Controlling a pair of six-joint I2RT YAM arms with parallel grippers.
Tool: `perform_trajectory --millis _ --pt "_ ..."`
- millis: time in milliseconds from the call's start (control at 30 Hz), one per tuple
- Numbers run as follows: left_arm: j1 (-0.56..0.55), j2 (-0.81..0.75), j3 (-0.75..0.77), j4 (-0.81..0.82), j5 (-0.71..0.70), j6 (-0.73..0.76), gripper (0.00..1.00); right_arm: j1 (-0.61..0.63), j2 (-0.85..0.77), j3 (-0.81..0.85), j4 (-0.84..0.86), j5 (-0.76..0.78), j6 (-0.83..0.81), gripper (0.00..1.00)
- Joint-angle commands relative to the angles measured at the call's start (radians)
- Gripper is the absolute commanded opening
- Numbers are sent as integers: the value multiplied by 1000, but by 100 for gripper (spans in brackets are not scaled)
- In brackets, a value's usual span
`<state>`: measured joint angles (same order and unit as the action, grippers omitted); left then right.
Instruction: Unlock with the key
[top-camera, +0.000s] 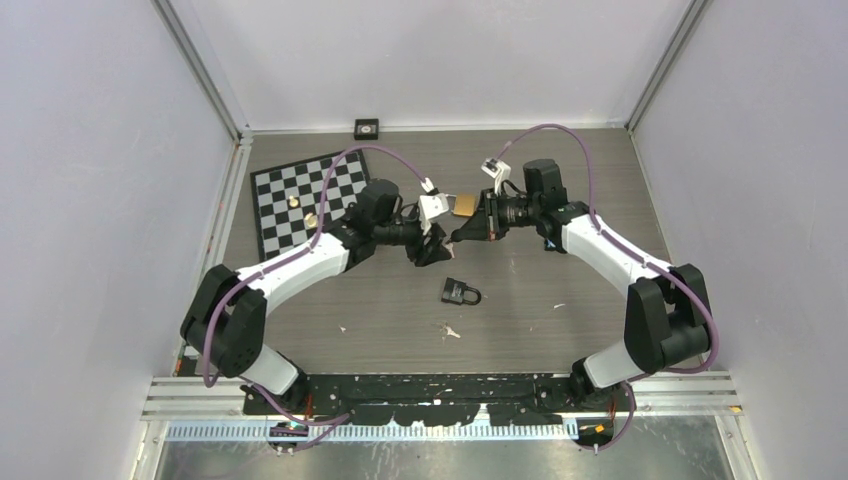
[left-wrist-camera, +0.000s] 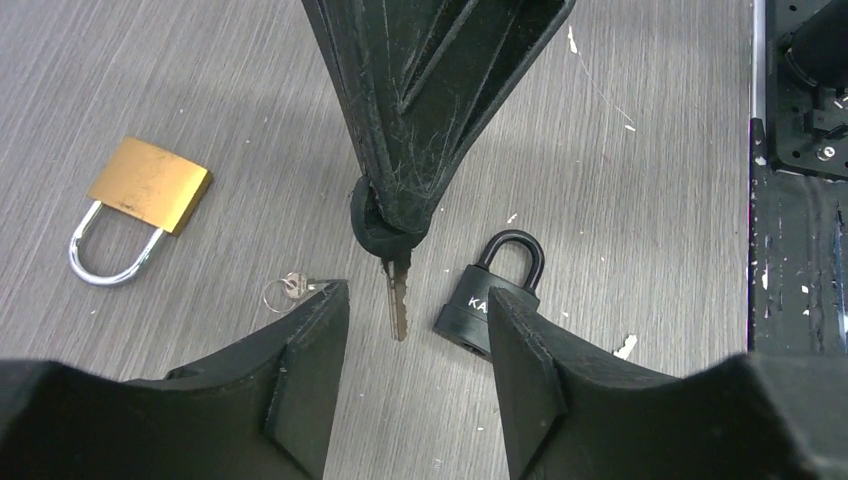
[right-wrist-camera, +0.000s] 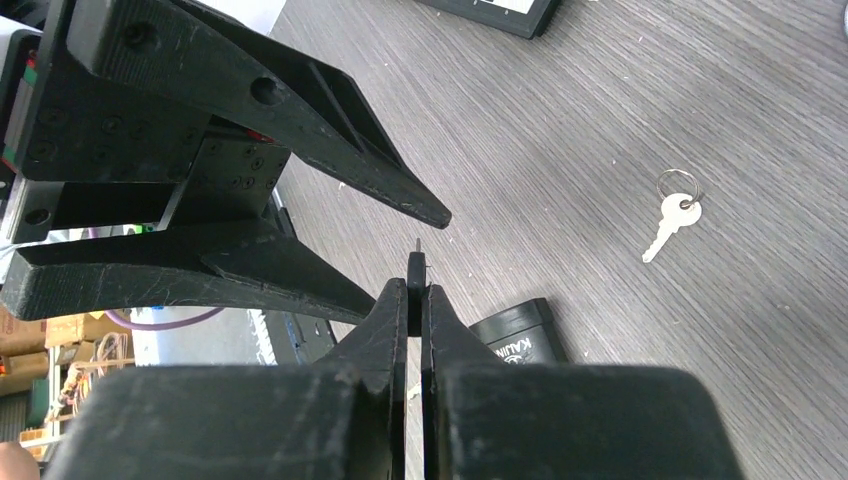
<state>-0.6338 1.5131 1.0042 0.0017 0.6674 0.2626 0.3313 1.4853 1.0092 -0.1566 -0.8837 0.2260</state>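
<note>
Up in the air over the middle of the desk, the right claw is pinched fully shut on the black head of the key, with the blade hanging out past its tips. The left claw is about half open with a finger on either side of that blade. It's not touching it as far as I can see, so it's holding nothing. Looks to me like a handover or a regrip, and that's the sketchy bit. If the left one closes off-centre it'll knock the blade crooked, and if the right lets go too early the key drops onto the desk. The black padlock lies flat just below and nobody's holding it, so poking a key in would probably just shove it around. Farther out there's a brass padlock and a small spare key on a ring, so it'd be easy to go for the wrong lock.
</note>
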Motion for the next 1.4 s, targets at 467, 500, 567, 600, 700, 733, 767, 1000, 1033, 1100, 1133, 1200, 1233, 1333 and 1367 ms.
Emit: perform_trajectory --millis 467,500,567,600,700,733,767,1000,1033,1100,1133,1200,1233,1333,1367 --pt "-17 -2 7 -34 23 132 68 -47 -132 -36 21 -6 -27 1" --pt "-24 5 17 -33 12 130 67 -46 -127 -38 25 -8 -23 1" --pt "-31 17 33 -21 -5 116 66 -46 -118 -46 39 -10 -16 0" --pt "-35 22 39 -12 -15 110 65 -46 -116 -48 45 -11 -13 0" --pt "-42 34 53 -7 -41 104 62 -46 -113 -52 49 -9 -11 1" --pt "-44 37 56 6 -49 103 61 -47 -114 -53 48 -9 -11 0" --pt "-47 42 58 24 -61 100 60 -47 -113 -55 50 -9 -10 0" --pt "-74 78 105 43 -135 89 50 -46 -95 -57 62 -16 -4 0" --pt "-76 83 111 43 -143 87 48 -46 -94 -57 63 -18 -4 0" --pt "-80 92 122 38 -153 86 44 -47 -93 -58 62 -19 -4 1" --pt "-82 96 126 34 -156 86 40 -46 -91 -59 65 -19 -4 0" --pt "-89 102 135 26 -159 91 30 -46 -91 -61 67 -20 -2 1" --pt "-92 103 140 13 -160 95 24 -46 -90 -61 68 -20 -3 1" --pt "-100 103 143 1 -160 111 11 -46 -91 -63 69 -20 -3 0" --pt "-103 101 141 1 -160 118 8 -46 -91 -64 70 -20 -1 0"
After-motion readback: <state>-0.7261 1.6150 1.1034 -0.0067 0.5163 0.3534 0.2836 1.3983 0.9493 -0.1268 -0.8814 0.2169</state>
